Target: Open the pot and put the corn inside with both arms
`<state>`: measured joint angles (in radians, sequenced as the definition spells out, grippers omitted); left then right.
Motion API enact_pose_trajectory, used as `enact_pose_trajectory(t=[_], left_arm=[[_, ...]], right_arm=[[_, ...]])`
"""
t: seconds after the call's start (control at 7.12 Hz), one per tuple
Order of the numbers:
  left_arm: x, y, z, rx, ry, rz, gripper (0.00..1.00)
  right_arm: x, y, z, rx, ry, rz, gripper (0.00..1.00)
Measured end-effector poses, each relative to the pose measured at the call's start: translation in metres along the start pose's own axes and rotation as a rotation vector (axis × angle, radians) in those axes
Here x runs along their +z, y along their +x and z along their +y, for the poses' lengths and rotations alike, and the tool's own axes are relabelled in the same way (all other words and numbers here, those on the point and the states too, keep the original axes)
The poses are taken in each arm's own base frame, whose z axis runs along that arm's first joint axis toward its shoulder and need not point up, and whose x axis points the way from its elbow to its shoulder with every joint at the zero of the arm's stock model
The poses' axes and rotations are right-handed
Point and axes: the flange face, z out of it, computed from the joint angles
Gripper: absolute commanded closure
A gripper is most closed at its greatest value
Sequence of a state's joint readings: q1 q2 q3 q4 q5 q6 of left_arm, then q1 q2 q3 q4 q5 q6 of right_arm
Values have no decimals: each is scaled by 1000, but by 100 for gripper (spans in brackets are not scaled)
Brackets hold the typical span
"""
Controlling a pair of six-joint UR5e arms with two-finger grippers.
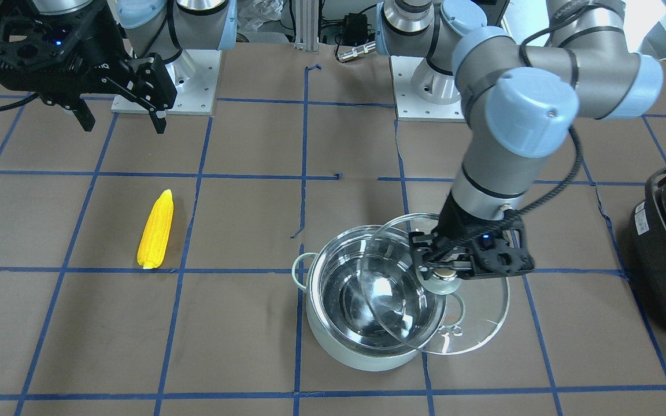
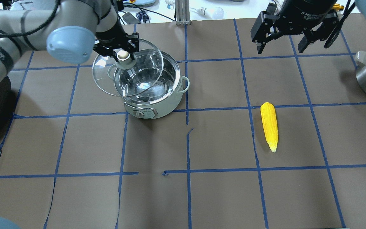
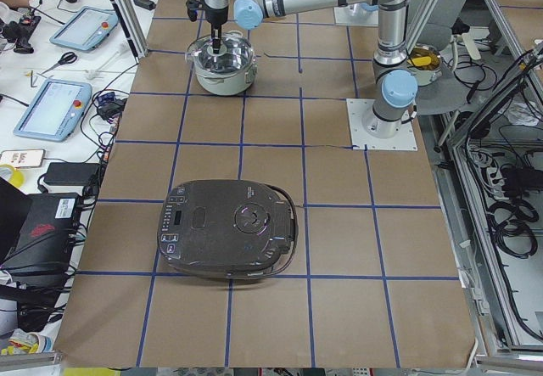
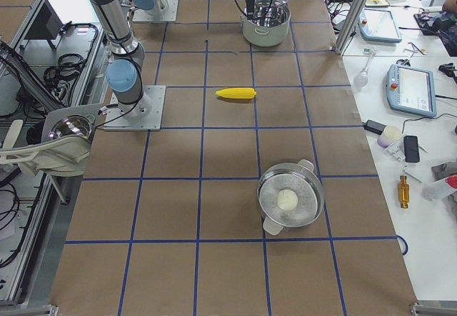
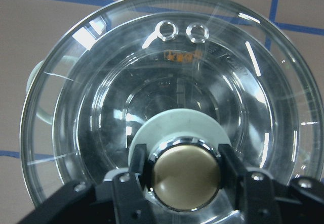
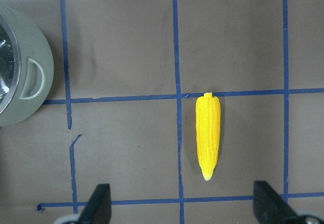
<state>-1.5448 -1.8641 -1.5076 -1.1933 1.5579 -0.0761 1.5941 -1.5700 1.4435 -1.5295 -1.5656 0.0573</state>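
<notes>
We judge the opening step under way: left gripper point(image 2: 123, 56) clamps the knob point(image 5: 186, 171) of the lid point(image 2: 103, 74), half off the pot point(image 2: 164, 106); right gripper point(image 2: 280, 50), open, must next descend on the corn point(image 2: 269, 125) lying on the table point(image 2: 221, 197) well aside.

We see the pale-green pot point(image 2: 165, 105) upright on the tabletop point(image 2: 221, 197), its steel inside bare. Its glass lid point(image 2: 104, 78) hangs offset over the rim, the left tool point(image 2: 122, 54) clamped on its knob point(image 5: 186, 176). The yellow corn point(image 2: 269, 125) lies flat, well apart from the pot. The right tool point(image 2: 280, 49) hangs above the tabletop, fingers spread.
</notes>
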Motion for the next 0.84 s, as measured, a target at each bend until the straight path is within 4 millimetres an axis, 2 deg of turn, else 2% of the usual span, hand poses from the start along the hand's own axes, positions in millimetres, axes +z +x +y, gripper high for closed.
enact_pose_trajectory(t=[0.14,0.28,0.56,0.7,0.84], left_arm=[[5,-42,-5,22,-14,-10,70],[13,-81,-6,41,-33,-14,70],[30,-153,-6,67,-59,-9,73],[40,-178,-7,86,-66,1,74],[49,-191,-7,102,-62,7,74]], right_arm=[[10,5,-6,6,-19,3,0],[31,13,-12,19,-59,5,0],[103,35,-14,29,-166,1,0],[141,46,-13,24,-176,-3,0],[182,58,-12,4,-164,-5,0]])
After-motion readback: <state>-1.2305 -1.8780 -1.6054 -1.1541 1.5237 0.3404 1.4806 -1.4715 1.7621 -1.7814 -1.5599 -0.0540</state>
